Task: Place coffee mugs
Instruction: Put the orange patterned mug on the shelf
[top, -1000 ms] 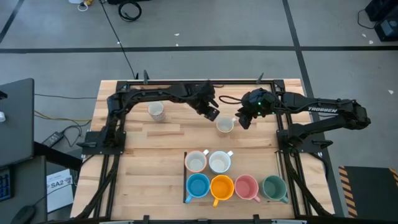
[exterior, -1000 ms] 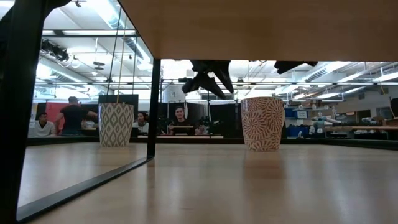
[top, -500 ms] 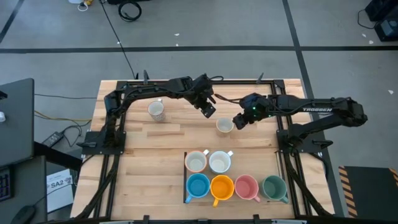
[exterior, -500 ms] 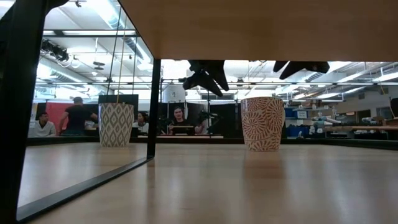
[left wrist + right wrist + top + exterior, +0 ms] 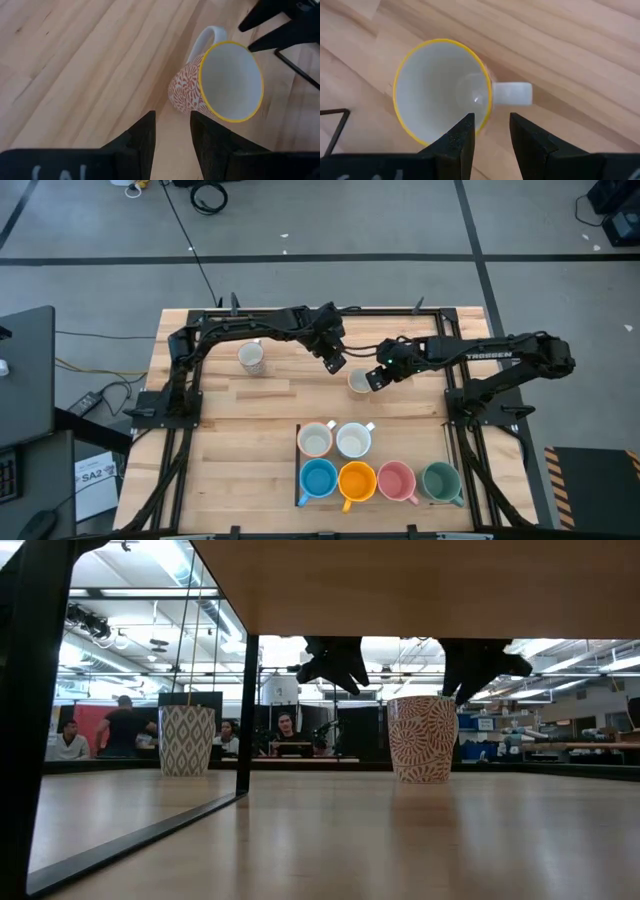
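Observation:
A white mug with an orange leaf pattern and a yellow rim (image 5: 359, 382) (image 5: 422, 738) stands upright on its base on the wooden table, its handle (image 5: 512, 94) toward my right arm. My right gripper (image 5: 372, 379) (image 5: 492, 119) hangs open just above the handle side of its rim. My left gripper (image 5: 336, 363) (image 5: 172, 117) hovers open on the mug's far-left side, above the table. A second patterned mug (image 5: 252, 358) (image 5: 187, 740) stands upright at the far left. Six more mugs, two cream, blue, orange, pink and green, stand on a raised wooden shelf near the front edge.
The arms' black rails (image 5: 190, 400) (image 5: 452, 405) run along both sides of the table, and a black upright bar (image 5: 245, 710) shows in the low view. People sit and stand in the room (image 5: 290, 735) beyond the far edge. Bare wood lies between the two loose mugs.
My right gripper has come down over the orange-patterned mug, rolling about its own axis as it went. My left gripper has rolled in place. Neither mug has moved.

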